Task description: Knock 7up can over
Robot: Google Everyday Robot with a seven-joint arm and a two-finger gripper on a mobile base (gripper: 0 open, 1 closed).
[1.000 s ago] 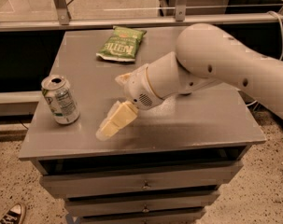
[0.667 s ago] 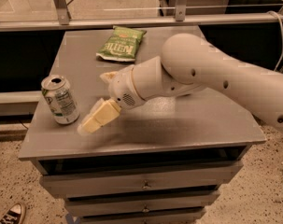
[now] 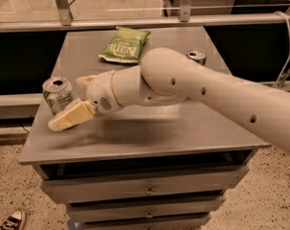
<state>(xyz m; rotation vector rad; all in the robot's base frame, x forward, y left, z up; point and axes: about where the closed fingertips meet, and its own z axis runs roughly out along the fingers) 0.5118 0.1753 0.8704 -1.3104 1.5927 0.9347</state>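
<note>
The 7up can (image 3: 56, 94), short and silver-white with green markings, stands upright near the left edge of the grey cabinet top (image 3: 149, 128). My gripper (image 3: 65, 104) is right beside the can on its right. One cream finger (image 3: 70, 117) reaches along the can's front lower side and looks to touch it. The other finger (image 3: 85, 81) sits behind the can's right side. The fingers are spread apart and hold nothing. My white arm crosses the top from the right.
A green chip bag (image 3: 124, 44) lies at the back middle. The silver top of a second can (image 3: 196, 56) shows behind my arm at the back right. Drawers sit below the top. A metal rail runs behind. A shoe (image 3: 10, 219) is on the floor.
My gripper has swept left across the cabinet top and now reaches the can. The can still stands upright in the same place.
</note>
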